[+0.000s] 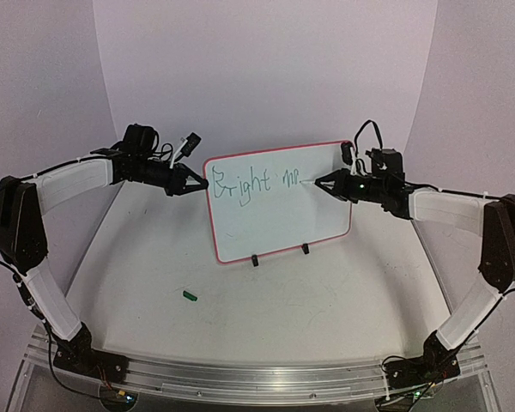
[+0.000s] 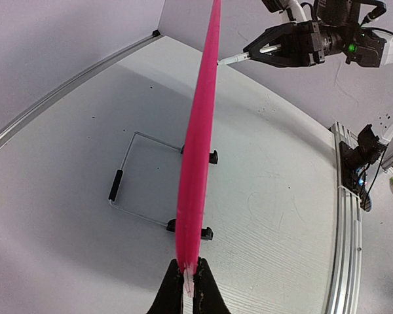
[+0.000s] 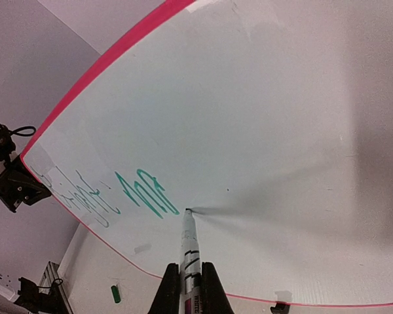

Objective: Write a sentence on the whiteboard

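The whiteboard point(image 1: 283, 219) stands tilted on two black clip feet point(image 1: 254, 261) at mid-table, with green writing point(image 1: 240, 185) across its upper half. My left gripper point(image 1: 197, 183) is shut on the board's left rim, seen edge-on as a pink strip point(image 2: 200, 131) running up from the fingertips point(image 2: 188, 271). My right gripper point(image 3: 190, 271) is shut on a white marker point(image 3: 190, 242). The marker's tip touches the whiteboard point(image 3: 281, 118) just right of the last green letters point(image 3: 144, 193). From above, that right gripper point(image 1: 322, 182) reaches in from the right.
A small green marker cap point(image 1: 189, 294) lies on the table in front of the board, left of centre. A wire stand point(image 2: 128, 176) props the board from behind. White walls close in the back and sides. An aluminium rail point(image 1: 257, 373) runs along the near edge.
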Controlling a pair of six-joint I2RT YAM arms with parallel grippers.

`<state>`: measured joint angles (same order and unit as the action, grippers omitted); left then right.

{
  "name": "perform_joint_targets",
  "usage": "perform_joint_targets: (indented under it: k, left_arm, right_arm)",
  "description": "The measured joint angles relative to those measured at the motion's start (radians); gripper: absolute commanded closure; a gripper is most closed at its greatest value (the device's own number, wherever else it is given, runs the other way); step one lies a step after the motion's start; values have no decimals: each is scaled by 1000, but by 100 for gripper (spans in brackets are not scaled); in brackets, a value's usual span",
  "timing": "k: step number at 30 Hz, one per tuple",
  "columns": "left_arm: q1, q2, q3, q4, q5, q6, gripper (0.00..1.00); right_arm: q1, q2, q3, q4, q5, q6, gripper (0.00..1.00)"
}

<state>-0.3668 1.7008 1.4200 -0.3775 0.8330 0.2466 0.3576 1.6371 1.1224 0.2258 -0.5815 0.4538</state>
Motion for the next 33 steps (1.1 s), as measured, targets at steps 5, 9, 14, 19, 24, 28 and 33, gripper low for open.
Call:
perform_joint_targets:
  k: [5,9,14,19,24,28,33]
  left_arm:
    - [0,0,0,0,0,0,100]
    - [0,0,0,0,0,0,100]
    - [0,0,0,0,0,0,100]
    - [0,0,0,0,0,0,100]
    - [0,0,0,0,-1,-1,100]
    - [0,0,0,0,-1,-1,100]
    - [0,0,0,0,-1,-1,100]
  right_arm:
    - [1,0,9,-4,10,2,100]
    - [1,0,19,-2,16,4,100]
    - [1,0,31,-1,23,11,100]
    - [1,0,34,5,32,18,100]
    - [1,-1,34,13,46,23,100]
    - [1,-6,33,20,62,28,100]
    - [1,-9,22,35,69,33,100]
